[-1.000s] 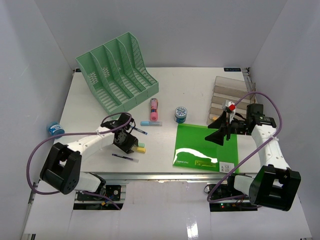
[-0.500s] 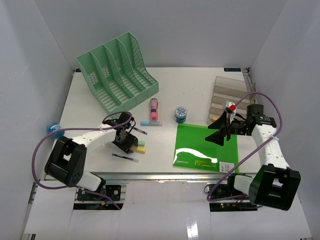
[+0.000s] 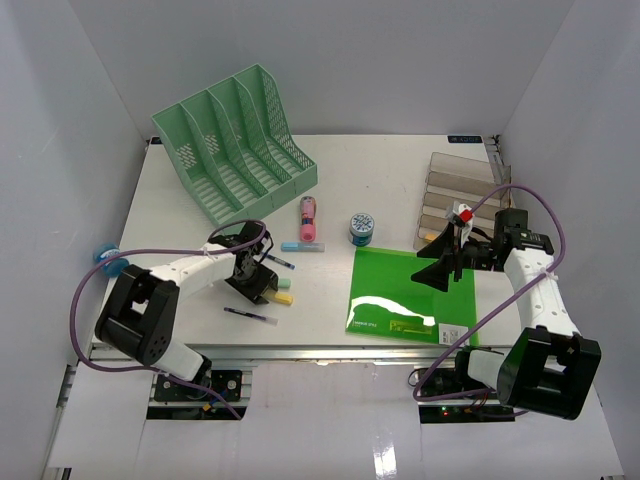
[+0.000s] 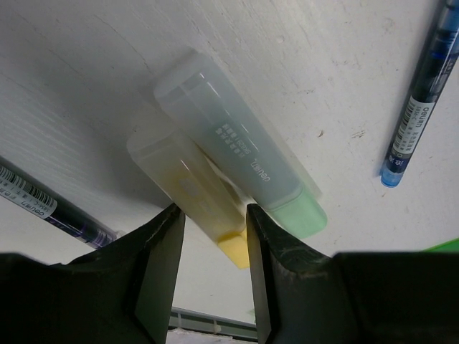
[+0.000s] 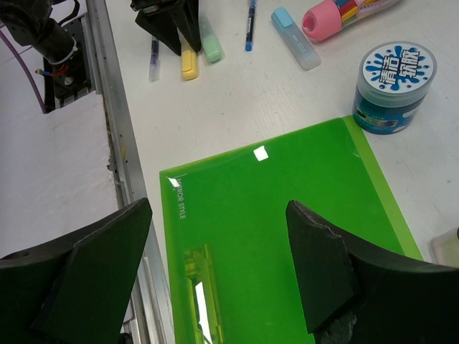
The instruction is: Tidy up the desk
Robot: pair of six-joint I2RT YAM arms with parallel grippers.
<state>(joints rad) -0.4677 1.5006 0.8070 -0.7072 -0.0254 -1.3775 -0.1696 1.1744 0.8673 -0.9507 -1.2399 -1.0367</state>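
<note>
Left gripper [image 4: 211, 236] has dropped lower, fingers now parted astride the yellow highlighter [image 4: 188, 197]; right gripper [image 5: 215, 272] hovers, fingers spread wide.

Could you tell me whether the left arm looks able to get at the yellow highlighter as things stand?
Probably yes: the left gripper is open, its fingers either side of the yellow highlighter. The green highlighter lies against it, so one finger may crowd that.

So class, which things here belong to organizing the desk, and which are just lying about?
In the job: large white desk; left hand, open around yellow plastic highlighter.
Lying about: mint plastic highlighter, glossy green plastic folder, round blue-lidded tub.
</note>
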